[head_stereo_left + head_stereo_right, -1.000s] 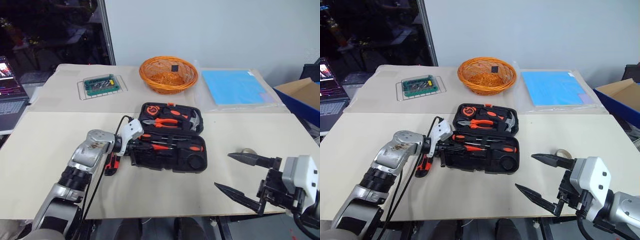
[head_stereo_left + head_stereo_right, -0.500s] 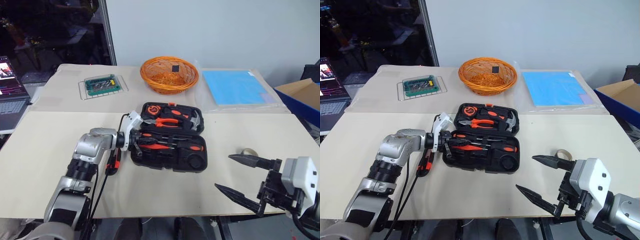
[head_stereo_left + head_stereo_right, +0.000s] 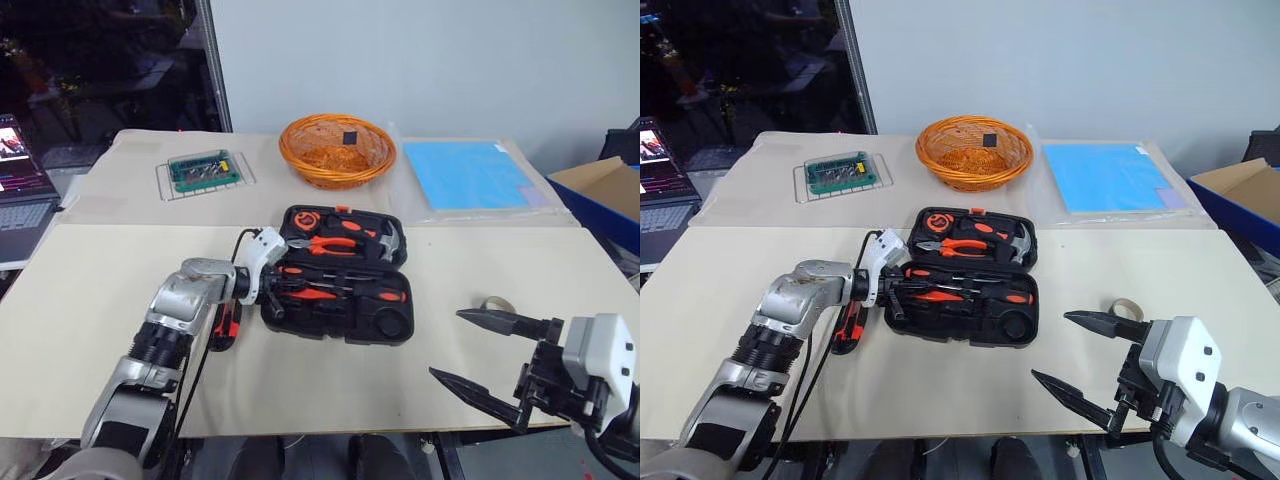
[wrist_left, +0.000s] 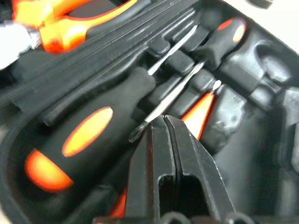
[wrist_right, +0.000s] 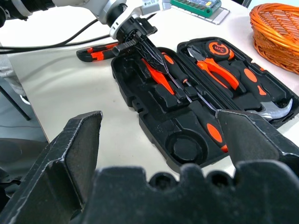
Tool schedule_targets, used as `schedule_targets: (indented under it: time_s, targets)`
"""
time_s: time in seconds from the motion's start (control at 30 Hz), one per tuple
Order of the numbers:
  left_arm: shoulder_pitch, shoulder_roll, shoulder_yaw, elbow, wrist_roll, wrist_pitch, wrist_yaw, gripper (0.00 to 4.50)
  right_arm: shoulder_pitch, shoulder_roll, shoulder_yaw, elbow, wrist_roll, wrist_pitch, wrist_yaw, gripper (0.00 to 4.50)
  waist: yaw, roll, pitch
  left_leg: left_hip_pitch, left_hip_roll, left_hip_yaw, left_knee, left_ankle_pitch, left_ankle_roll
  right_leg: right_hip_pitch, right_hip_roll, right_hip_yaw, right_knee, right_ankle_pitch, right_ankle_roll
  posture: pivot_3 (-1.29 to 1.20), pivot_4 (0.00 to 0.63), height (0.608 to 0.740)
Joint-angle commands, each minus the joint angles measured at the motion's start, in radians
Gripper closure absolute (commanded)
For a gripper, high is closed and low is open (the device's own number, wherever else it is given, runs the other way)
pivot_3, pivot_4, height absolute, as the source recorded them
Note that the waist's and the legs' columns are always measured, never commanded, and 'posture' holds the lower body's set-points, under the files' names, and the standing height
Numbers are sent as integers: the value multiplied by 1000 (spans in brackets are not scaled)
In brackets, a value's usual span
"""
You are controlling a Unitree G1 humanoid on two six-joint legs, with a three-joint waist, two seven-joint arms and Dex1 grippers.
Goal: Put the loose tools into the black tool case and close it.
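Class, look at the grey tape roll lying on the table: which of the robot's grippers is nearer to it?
Right. The right gripper hangs open just in front of the tape roll, while the left gripper is shut over the black tool case, well across the table.

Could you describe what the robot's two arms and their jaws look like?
Both arms are silver-grey metal with ribbed black joints. The left arm has a white wrist housing and a loose black cable. The right gripper has a white-grey housing and long, tapered, pointed black jaws.
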Motion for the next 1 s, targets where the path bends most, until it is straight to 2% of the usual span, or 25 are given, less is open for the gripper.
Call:
schedule_targets:
  time_s: [0.03,0.17,0.23,0.33,0.43,0.53,0.57,0.6,0.77,1.0]
  targets:
    - [51,-8,-52,6,65,-72,31,4441,-14,-13,-10,-13,7,-13,-5,0,-1,0,0,3,0,0,0,0,0,4,0,0,-1,-1,0,0,150,740]
    - [89,-53,100,-108,-72,-71,50,4441,-23,-12,0,-14,9,-16,-8,0,-1,0,0,9,0,1,0,0,0,9,-3,-1,-2,-1,0,0,150,740]
    - [103,-62,199,-193,-156,-16,79,4441,-33,-11,8,-8,7,-21,-6,0,-3,-1,1,8,1,1,0,0,0,8,-3,-1,-2,-1,0,0,150,740]
    - [118,-58,280,-275,-223,62,137,4441,-51,-9,20,2,3,-25,-5,0,-4,-2,1,6,1,0,0,0,0,7,-3,-2,-1,-1,0,0,150,740]
    - [165,-32,400,-432,-282,187,252,3726,-101,-22,46,31,69,7,-20,0,-8,-1,1,6,0,1,-1,0,0,7,-3,-1,-2,-1,0,0,150,740]
    - [258,-7,487,-572,-265,288,390,2618,-175,-35,71,84,86,15,-34,0,-14,-2,1,6,0,1,-1,0,0,7,-3,-1,-2,-1,1,0,150,740]
    - [282,-1,500,-605,-260,312,421,2374,-191,-37,78,96,83,14,-36,0,-17,-2,2,6,0,1,-1,0,0,8,-3,-1,-2,-1,1,0,150,740]
    - [324,10,509,-648,-246,352,460,1821,-210,-41,86,108,85,15,-33,0,-19,-2,2,7,1,1,-1,0,0,8,-3,-1,-3,-1,1,0,150,740]
    - [496,14,520,-824,-212,534,620,97,-299,-69,142,159,55,-13,15,0,-16,-3,3,8,0,1,-2,-1,-1,8,-3,-1,-2,-1,1,0,150,740]
    - [593,-57,408,-877,-177,616,746,9,-382,-98,197,201,26,-35,83,0,-3,-4,3,8,0,1,-2,-5,-8,8,-5,-1,-4,-1,0,0,150,740]
